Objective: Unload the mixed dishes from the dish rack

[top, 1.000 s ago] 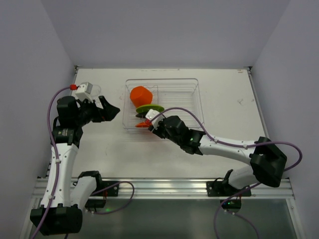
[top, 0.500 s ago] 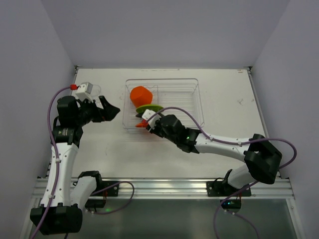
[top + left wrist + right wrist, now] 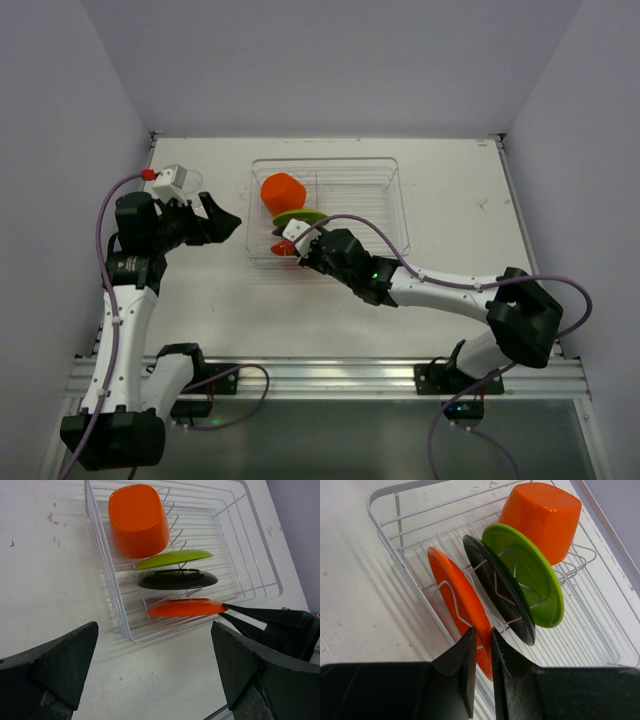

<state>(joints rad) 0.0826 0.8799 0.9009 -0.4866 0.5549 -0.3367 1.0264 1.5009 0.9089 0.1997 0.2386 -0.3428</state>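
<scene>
We judge the unloading to be near its start for the dishes we can see: four of them sit in the dish rack, and no dish shows plainly on the bare counter. The rack is a clear rectangular tray with thin wire dividers, and all its load is crowded into its left end, while the right half holds only bare wire. At the far end of that row lies the orange faceted cup, upside down on the wires. Just beside it, toward the near wall, three round plates stand on edge in neighbouring slots: first the lime-green plate, then the black plate, then the orange plate closest to the near wall. We cannot make out any clear tumbler with confidence in these views. The right gripper reaches in over the near wall, and its jaws appear clenched on the rim of the orange plate, with one finger on each face; the plate is not yet lifted and rests in its divider. The left gripper hangs above the counter to the left of the rack, jaws spread wide and grasping nothing. So the orange plate looks like the piece in hand, and the black plate, green plate and cup are left.
</scene>
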